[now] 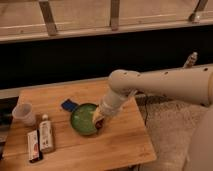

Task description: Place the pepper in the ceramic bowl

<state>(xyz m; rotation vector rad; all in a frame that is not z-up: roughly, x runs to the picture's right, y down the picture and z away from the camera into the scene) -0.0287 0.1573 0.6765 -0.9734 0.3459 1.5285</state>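
The green ceramic bowl sits on the wooden table, left of centre. My gripper hangs at the end of the white arm over the bowl's right rim. It is shut on the small dark red pepper, which shows at the tip just above the rim. The arm's wrist hides the right part of the bowl.
A blue flat piece lies just behind the bowl. A translucent plastic cup stands at the table's left edge. A white bottle and a small red-and-white pack lie at the front left. A dark wall runs behind the table.
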